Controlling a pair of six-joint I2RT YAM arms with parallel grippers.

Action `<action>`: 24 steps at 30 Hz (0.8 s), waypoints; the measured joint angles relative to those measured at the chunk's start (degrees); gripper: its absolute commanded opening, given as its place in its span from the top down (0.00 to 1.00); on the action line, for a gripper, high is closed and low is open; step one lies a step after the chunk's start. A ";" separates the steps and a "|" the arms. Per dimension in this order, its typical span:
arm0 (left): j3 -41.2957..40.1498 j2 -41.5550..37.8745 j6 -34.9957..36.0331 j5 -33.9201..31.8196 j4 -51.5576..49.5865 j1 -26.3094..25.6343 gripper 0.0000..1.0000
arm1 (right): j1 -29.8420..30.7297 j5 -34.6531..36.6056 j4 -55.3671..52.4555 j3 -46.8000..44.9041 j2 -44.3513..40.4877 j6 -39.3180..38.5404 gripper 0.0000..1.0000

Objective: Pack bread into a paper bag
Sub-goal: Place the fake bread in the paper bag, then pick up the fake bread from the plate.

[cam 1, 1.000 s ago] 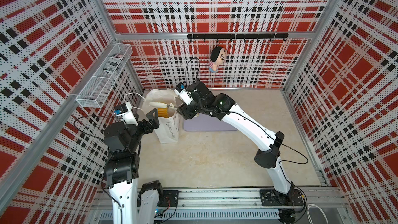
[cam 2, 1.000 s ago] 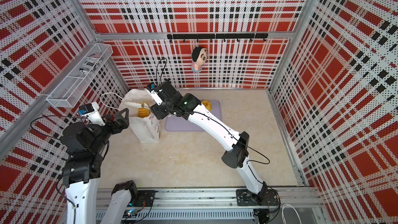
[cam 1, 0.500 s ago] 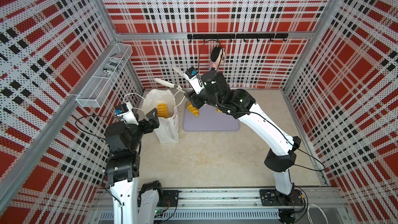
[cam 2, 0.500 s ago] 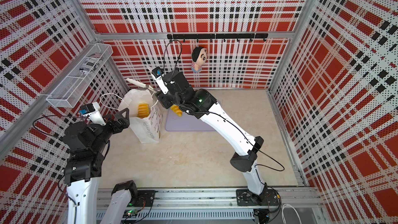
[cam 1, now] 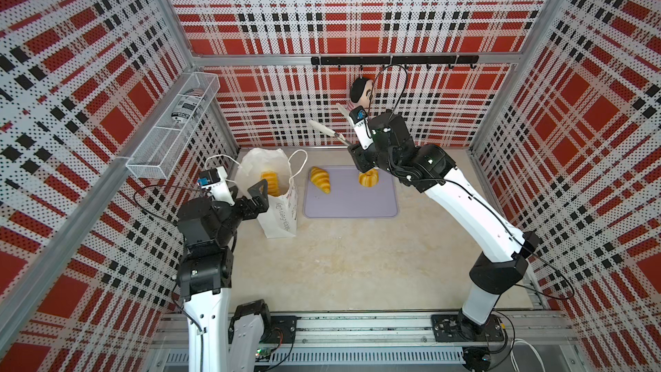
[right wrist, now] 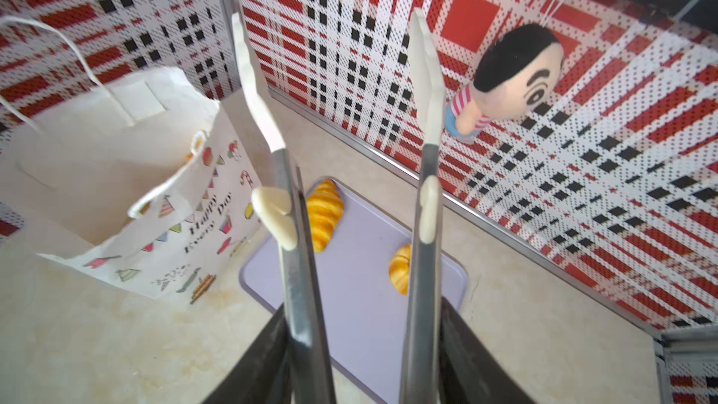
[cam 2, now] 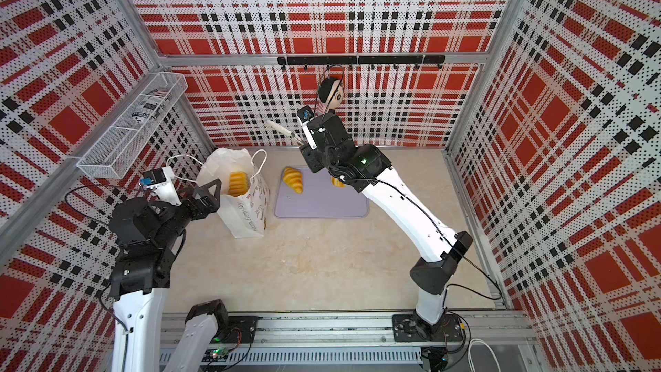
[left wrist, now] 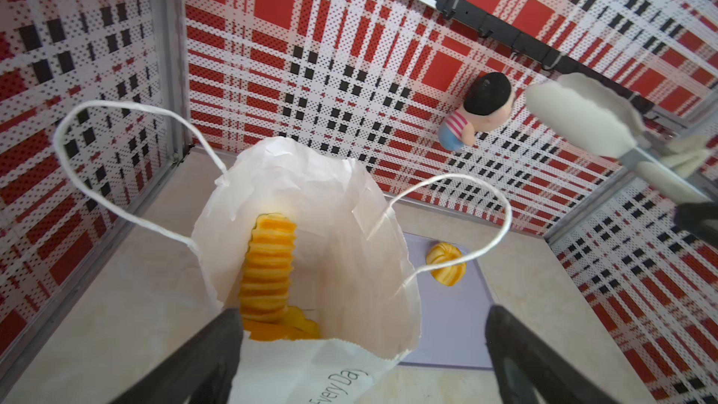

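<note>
Empty tongs (cam 1: 323, 128) are gripped by the nearer right hand (cam 1: 354, 152), and in a top view the croissant (cam 1: 320, 180) is seen lower left of it on the tray (cam 1: 357, 205), slanted toward lower right; the left hand (cam 1: 250, 198) is held open beside the paper bag (cam 1: 282, 216).

Robot test cell: plaid perforated panels (cam 1: 322, 12), aluminium frame (cam 1: 250, 60), base rail (cam 1: 357, 327).
</note>
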 measured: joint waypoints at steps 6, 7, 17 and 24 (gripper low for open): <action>-8.76 -11.30 1.18 4.50 4.79 -0.92 0.02 | -1.14 -2.62 0.98 -9.29 0.15 1.09 0.47; -9.40 -12.85 1.62 4.92 5.29 -0.92 0.02 | -1.46 -3.41 1.60 -11.19 0.17 1.49 0.47; -6.49 -15.17 9.62 6.60 4.66 -2.62 0.02 | -6.10 -12.81 9.90 -24.68 4.11 4.76 0.48; -4.92 -12.76 12.37 7.67 3.78 -3.28 0.02 | -7.34 -16.98 14.03 -23.78 12.50 4.90 0.47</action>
